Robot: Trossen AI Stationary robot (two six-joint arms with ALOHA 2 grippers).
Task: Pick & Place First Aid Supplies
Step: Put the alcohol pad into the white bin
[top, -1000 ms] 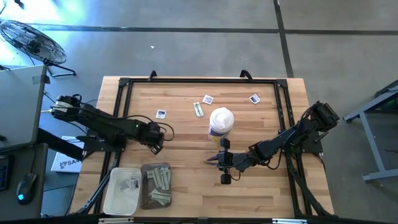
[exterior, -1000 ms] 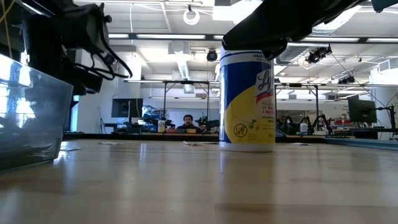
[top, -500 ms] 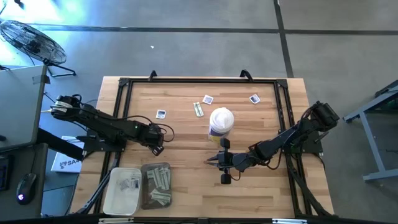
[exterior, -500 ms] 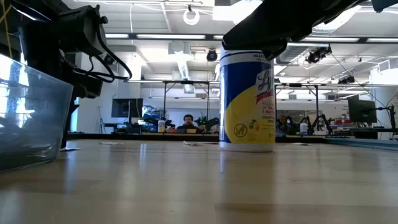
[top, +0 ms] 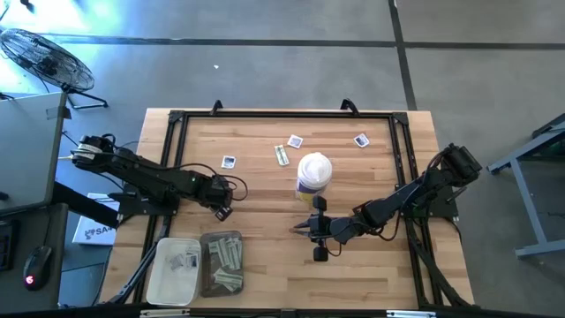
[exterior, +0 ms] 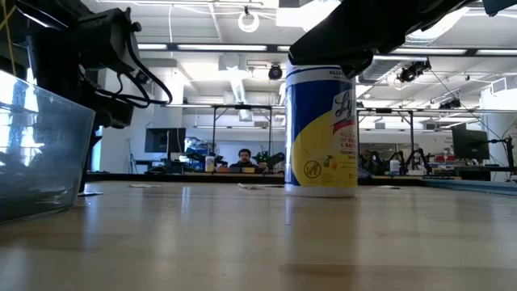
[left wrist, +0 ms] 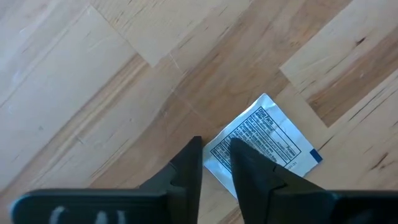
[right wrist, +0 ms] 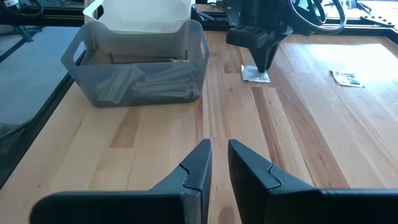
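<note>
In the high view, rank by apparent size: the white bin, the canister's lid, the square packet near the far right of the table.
1. White bin, largest.
2. Canister lid, clearly smaller.
3. Square packet, smallest.
The lid sits nearer the overhead camera, but the gaps are wide enough to keep this order.

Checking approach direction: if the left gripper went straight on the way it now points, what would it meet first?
The left gripper points down at a square white packet lying flat on the table; it would likely meet that packet's edge first.
</note>
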